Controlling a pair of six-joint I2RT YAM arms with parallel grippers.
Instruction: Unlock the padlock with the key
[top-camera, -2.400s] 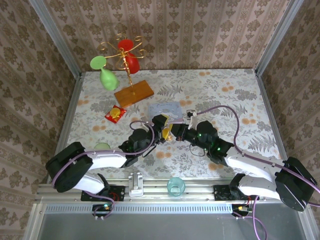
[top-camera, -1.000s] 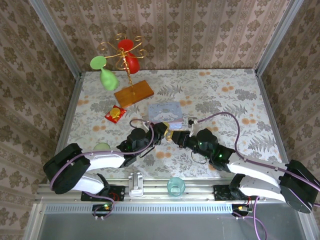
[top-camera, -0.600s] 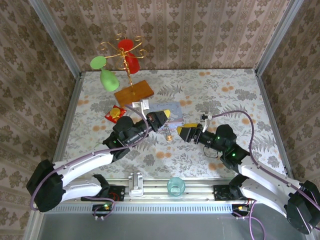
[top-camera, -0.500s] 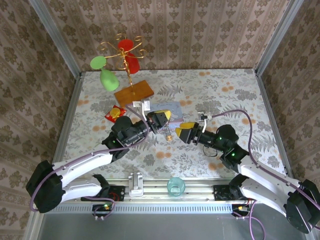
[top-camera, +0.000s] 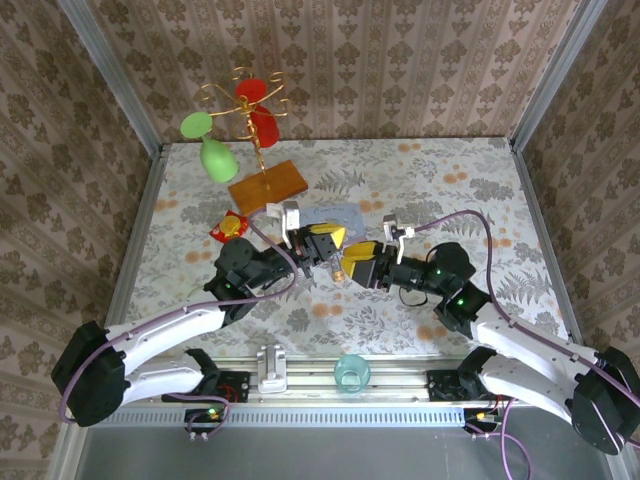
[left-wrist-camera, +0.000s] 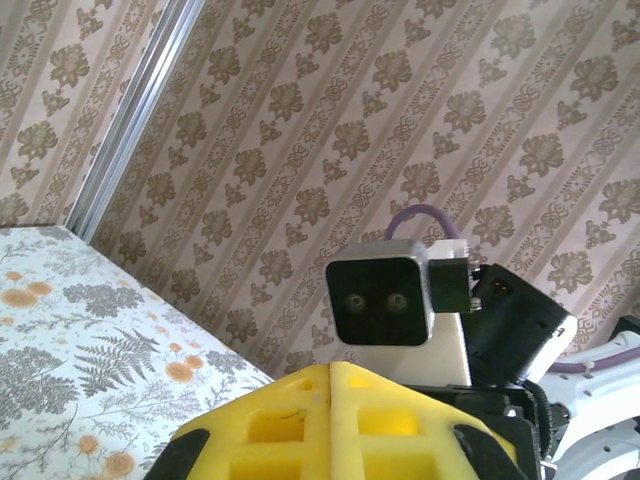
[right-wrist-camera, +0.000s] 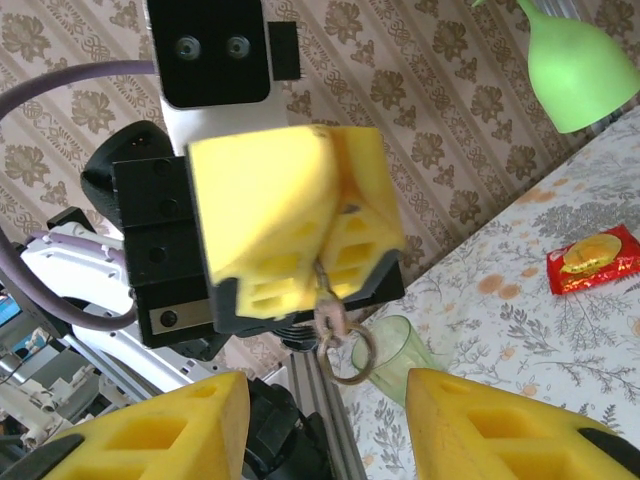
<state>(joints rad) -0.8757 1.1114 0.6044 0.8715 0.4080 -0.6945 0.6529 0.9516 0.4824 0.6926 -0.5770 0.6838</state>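
A tiny brassy piece seems to hang just under the left gripper (top-camera: 332, 238), whose yellow fingers are pinched together on it. In the right wrist view a small ring (right-wrist-camera: 346, 360) dangles below it, so its long axis runs roughly vertical. It lies straight ahead of the right gripper (top-camera: 358, 262), just to that gripper's left. The right gripper is about half open and carries nothing. No key can be made out for certain.

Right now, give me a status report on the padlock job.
Left gripper shut on a small piece, ring dangling below. Right gripper open, facing it, not touching. Pale blue tin beyond, out of the path.
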